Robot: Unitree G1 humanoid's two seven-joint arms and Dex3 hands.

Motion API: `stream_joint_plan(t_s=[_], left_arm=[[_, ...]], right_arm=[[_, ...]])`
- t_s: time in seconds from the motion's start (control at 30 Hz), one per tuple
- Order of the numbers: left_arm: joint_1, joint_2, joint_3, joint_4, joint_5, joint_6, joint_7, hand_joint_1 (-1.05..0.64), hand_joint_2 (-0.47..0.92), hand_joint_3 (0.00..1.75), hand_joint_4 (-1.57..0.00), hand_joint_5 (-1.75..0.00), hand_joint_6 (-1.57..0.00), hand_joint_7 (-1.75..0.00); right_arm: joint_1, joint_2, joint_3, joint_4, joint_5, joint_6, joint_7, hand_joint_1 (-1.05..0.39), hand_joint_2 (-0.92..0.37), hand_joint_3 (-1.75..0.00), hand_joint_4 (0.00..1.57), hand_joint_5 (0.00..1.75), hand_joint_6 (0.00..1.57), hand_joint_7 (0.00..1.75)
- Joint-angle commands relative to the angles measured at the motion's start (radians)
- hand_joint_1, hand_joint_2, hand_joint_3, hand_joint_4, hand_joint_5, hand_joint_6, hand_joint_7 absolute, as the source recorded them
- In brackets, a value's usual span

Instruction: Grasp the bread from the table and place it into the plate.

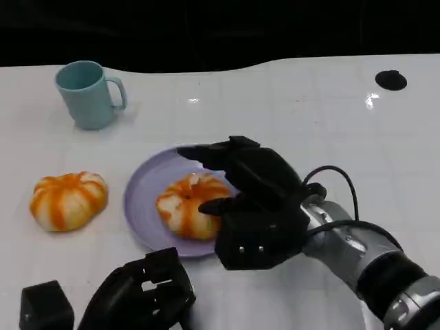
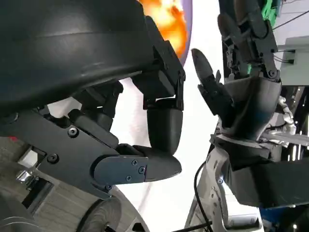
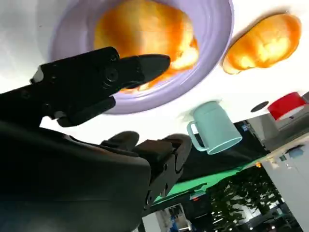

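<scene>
One orange-striped bread (image 1: 187, 206) lies in the lavender plate (image 1: 141, 199) at desk centre, with the right hand (image 1: 251, 206) at its 3 o'clock, fingers spread and holding nothing. A second bread (image 1: 67, 199) lies on the white desk (image 1: 309, 130) at the plate's 9 o'clock, a teal mug (image 1: 88, 93) at 11 o'clock. The left hand (image 1: 141, 295), fingers curled in on nothing, sits at 6 o'clock.

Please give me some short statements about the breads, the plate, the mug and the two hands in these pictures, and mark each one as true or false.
1. One bread lies in the purple plate. True.
2. The second bread lies in the plate too. False: it lies on the table, left of the plate.
3. The blue mug lies on its side. False: it stands upright.
4. The right hand is at the plate, fingers spread. True.
5. The left hand holds a bread. False: it holds nothing.
</scene>
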Motion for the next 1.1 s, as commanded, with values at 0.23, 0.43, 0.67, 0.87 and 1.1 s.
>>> stream_joint_plan(t_s=[0.23,0.43,0.67,0.87,1.1], left_arm=[[-0.004,0.009,0.005,0.02,0.002,-0.022,-0.006,-0.56,0.66,0.65,-0.79,-1.75,-0.77,-1.4],[-0.006,0.011,0.006,0.019,0.004,-0.022,0.002,-0.57,0.66,0.66,-0.81,-1.75,-0.77,-1.41],[-0.004,0.007,0.005,0.016,0.004,-0.018,0.006,-0.58,0.66,0.67,-0.8,-1.75,-0.77,-1.41],[-0.004,0.006,0.005,0.013,-0.001,-0.008,0.004,-0.58,0.65,0.68,-0.8,-1.75,-0.77,-1.42],[-0.007,0.006,0.007,0.014,-0.002,-0.006,0.0,-0.57,0.65,0.68,-0.78,-1.75,-0.76,-1.41]], right_arm=[[0.166,-0.127,-0.053,-0.287,0.047,-0.001,0.092,-0.52,-0.92,-0.11,0.06,0.51,0.32,0.03],[0.279,-0.196,-0.107,-0.4,0.073,-0.075,0.055,-0.48,-0.92,-0.08,0.14,0.58,0.38,0.05],[0.385,-0.255,-0.175,-0.48,0.065,-0.165,-0.035,-0.31,-0.91,-0.04,0.41,0.67,0.64,0.14],[0.44,-0.296,-0.217,-0.494,0.05,-0.241,-0.105,-0.21,-0.92,-0.05,0.67,0.91,0.9,0.23],[0.506,-0.34,-0.267,-0.485,0.056,-0.324,-0.139,-0.13,-0.66,-0.65,0.81,1.48,0.93,0.78]])
